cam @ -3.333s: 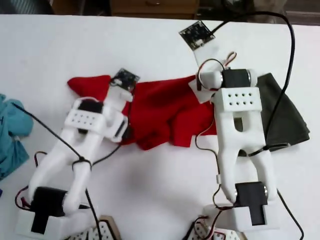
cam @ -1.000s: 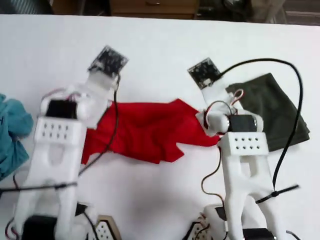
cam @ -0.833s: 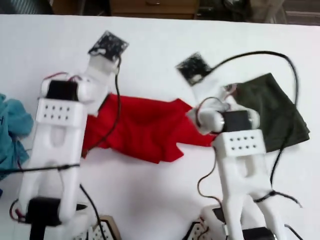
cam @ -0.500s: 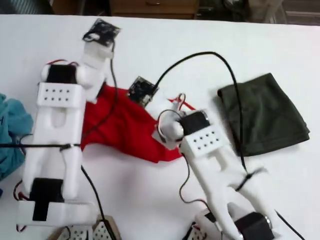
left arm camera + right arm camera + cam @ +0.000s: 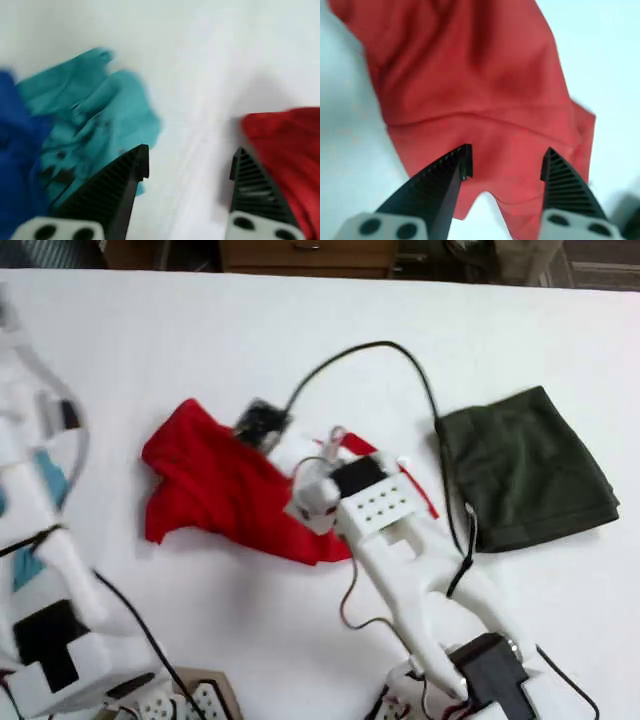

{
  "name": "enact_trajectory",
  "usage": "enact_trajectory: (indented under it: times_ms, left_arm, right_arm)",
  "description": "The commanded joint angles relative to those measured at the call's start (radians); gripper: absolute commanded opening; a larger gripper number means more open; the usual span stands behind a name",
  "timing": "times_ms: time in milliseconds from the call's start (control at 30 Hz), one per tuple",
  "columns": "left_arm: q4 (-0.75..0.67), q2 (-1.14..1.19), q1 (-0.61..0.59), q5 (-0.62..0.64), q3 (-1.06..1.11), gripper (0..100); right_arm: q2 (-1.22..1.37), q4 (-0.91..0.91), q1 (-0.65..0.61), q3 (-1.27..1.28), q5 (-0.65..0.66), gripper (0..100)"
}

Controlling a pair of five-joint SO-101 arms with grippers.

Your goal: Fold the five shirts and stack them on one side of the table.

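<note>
While the right hand (image 5: 505,160) hangs spread and empty over the red shirt (image 5: 470,75), the left hand (image 5: 190,160) — likewise spread, holding nothing — sits above bare counter (image 5: 210,60) between a teal shirt (image 5: 95,120) and the red one. Red shirt: crumpled mid-counter, near a folded dark green shirt (image 5: 525,465). Likely light and limp — best pinched at a hem corner or shoulder.

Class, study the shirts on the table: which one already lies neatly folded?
The dark green shirt, a flat folded packet. The red shirt lies rumpled beneath the right end effector; the teal shirt and blue shirt sit bunched together.
</note>
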Motion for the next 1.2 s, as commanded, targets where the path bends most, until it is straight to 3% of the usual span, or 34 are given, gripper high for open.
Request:
enact_trajectory:
  times_ms: [0,167,467,633,767,967,1167]
  left_arm:
    - [0.012,0.003,-0.180,0.018,-0.044,28]
    - [0.008,-0.003,-0.328,-0.017,-0.047,28]
    - [0.015,-0.002,-0.437,-0.081,-0.045,28]
    - [0.017,-0.003,-0.462,-0.114,-0.045,28]
    - [0.054,-0.003,-0.457,-0.129,-0.045,28]
    - [0.061,0.002,-0.454,-0.129,-0.045,28]
    - [0.063,0.002,-0.379,-0.129,-0.021,28]
  right_arm:
    - [0.002,0.001,-0.136,-0.051,-0.020,23.0]
    - [0.004,-0.038,-0.254,-0.043,-0.091,23.0]
    - [0.263,-0.180,-0.259,0.064,-0.101,23.0]
    - [0.357,-0.179,-0.147,-0.044,-0.101,21.2]
    - [0.354,-0.160,0.030,-0.213,-0.101,1.6]
    - [0.354,-0.048,0.191,-0.502,-0.101,2.2]
    - [0.355,0.150,0.166,-0.698,-0.101,2.3]
